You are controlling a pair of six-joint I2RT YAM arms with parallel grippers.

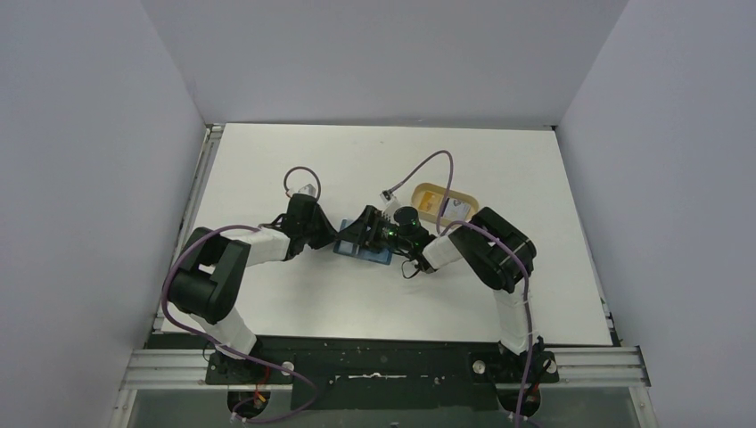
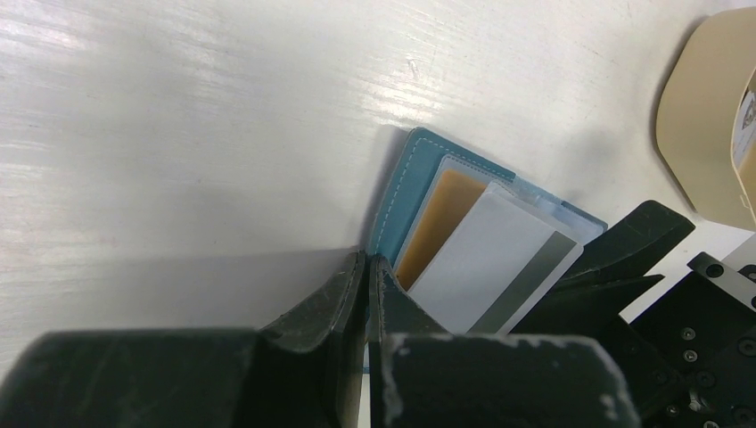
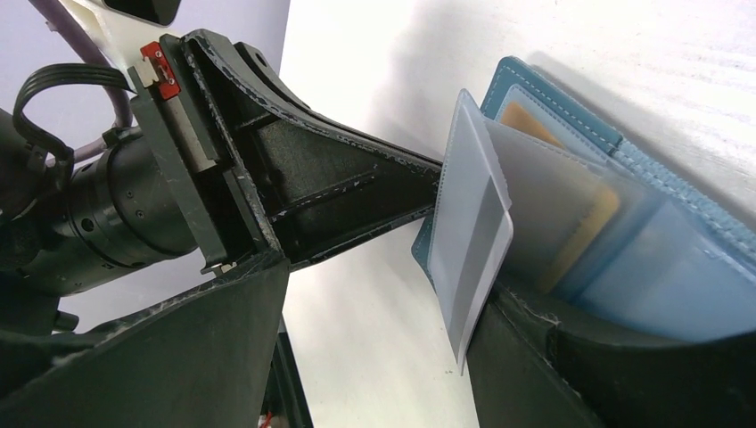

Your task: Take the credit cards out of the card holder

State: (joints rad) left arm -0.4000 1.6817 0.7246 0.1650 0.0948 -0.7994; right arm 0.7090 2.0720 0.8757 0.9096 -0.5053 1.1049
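Centre of the overhead frame: left gripper [image 2: 367,267] pinches the teal card holder [image 1: 364,252] by its edge; right gripper [image 3: 383,294], spread wide (the nearer one), brackets the white card [image 3: 472,241], long axis top-to-bottom in its wrist view.

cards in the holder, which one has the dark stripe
The pale grey-white card, lying on top in the teal card holder. A dark band runs along one long edge; the amber card under it shows no band.
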